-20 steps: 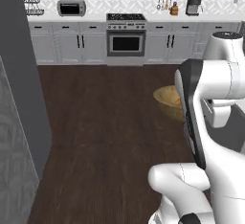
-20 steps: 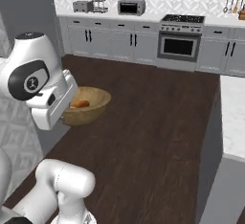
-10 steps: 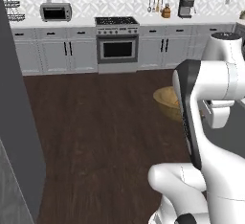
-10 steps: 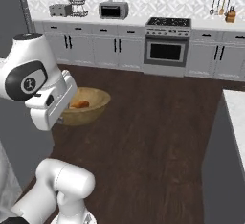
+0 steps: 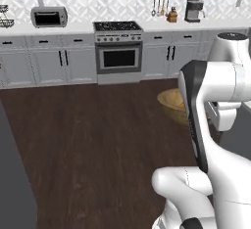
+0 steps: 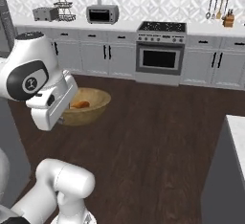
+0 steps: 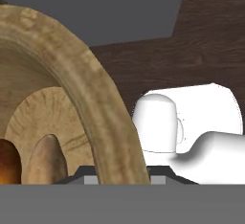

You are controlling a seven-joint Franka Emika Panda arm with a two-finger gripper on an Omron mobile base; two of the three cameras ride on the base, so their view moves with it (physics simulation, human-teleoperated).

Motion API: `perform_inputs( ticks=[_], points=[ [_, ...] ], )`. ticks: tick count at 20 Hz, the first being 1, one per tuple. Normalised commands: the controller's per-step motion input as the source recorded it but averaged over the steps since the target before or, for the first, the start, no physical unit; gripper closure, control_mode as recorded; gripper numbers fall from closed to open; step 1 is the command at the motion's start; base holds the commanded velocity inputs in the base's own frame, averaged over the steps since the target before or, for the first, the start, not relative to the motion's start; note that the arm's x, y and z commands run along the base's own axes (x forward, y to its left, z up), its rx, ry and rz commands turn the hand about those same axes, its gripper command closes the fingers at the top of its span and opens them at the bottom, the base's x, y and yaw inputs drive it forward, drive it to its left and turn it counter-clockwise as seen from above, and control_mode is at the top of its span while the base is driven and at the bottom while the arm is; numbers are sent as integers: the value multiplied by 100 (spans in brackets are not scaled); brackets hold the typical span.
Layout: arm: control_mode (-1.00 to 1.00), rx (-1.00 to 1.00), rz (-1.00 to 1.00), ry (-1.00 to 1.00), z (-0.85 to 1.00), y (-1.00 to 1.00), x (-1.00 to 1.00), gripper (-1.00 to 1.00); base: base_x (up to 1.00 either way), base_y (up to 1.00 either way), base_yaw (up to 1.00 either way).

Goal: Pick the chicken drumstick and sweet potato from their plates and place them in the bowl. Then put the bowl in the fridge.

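Gripper clamped on the thick rim of the wooden bowl, fingers hidden behind that rim; bowl carried above the dark floor, in front of the oven. Inside the bowl: an orange-brown piece; beside it a pale tapered end; bowl light brown, visible grain.

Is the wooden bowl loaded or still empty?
Loaded. In the right base view an orange-brown piece lies inside the bowl, and the hand view shows two food pieces on its floor beside the rim gripped by the gripper.
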Motion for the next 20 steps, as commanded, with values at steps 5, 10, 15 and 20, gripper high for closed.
perform_inputs(
  ticks=[5, 10, 15, 20],
  points=[
    [100, 0, 0, 0, 0, 0, 0, 100, 100, 0, -1],
    [100, 0, 0, 0, 0, 0, 0, 100, 100, 0, 0],
    [100, 0, 0, 0, 0, 0, 0, 100, 100, 0, 3],
    [100, 0, 0, 0, 0, 0, 0, 100, 100, 0, 26]
  ],
)
